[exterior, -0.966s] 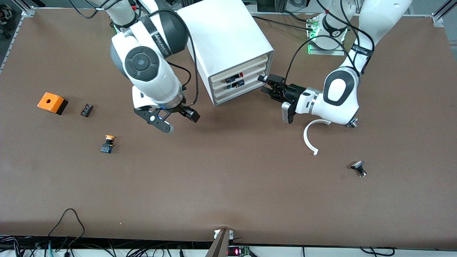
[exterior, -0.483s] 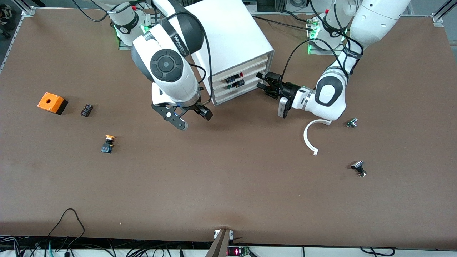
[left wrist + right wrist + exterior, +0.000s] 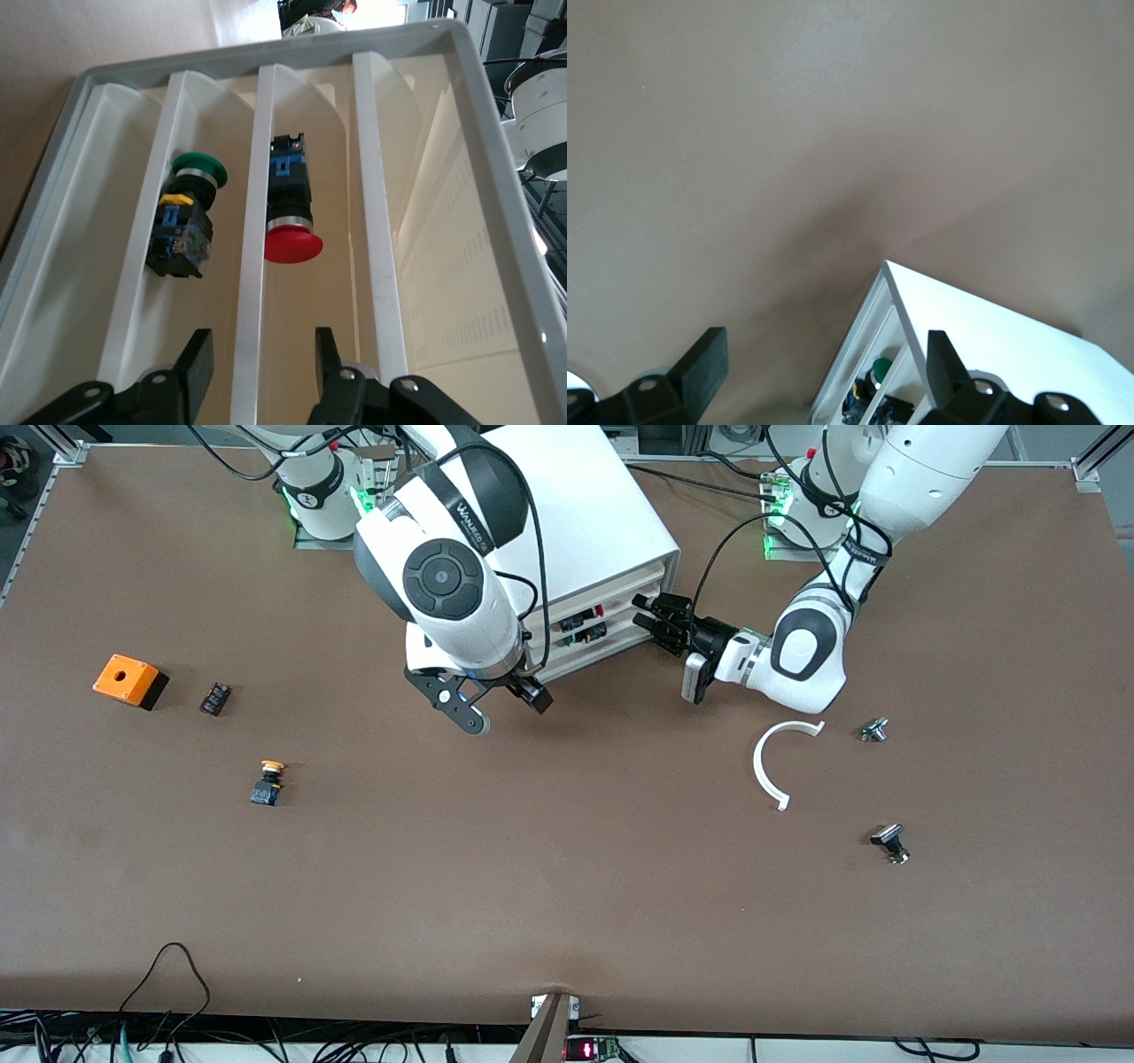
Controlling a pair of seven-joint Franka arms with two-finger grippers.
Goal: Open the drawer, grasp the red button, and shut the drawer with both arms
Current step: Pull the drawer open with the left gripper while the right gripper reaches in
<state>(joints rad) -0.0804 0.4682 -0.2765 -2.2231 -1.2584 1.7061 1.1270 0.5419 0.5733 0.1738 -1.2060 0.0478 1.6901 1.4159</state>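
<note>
Front view: the left gripper [image 3: 654, 622] has moved in from the left arm's end of the table and now sits right at the front of the cabinet [image 3: 567, 531], level with the drawer [image 3: 580, 622], second from the top. The drawer looks barely out, if at all; contact with its front I can't confirm from here. The right gripper [image 3: 496, 701] has swung over from mid-table and now hangs over the table just in front of the cabinet's corner toward the right arm's end, fingers spread wide, holding nothing.

Left wrist view: fingers [image 3: 197, 361] have narrowed over the last second and now stand half closed, one each side of a drawer front edge, not clamped on anything I can make out. The button [image 3: 291, 205] with the red cap lies in the drawer straight ahead. A green-capped one [image 3: 186, 217] lies in the neighbouring tray.

Right wrist view: mostly bare table, cabinet corner with the tray fronts just in frame, fingers [image 3: 704, 359] wide apart and empty.

Read: both arms have closed in on the cabinet. Opening step is under way, pull not yet done, button untouched.
</note>
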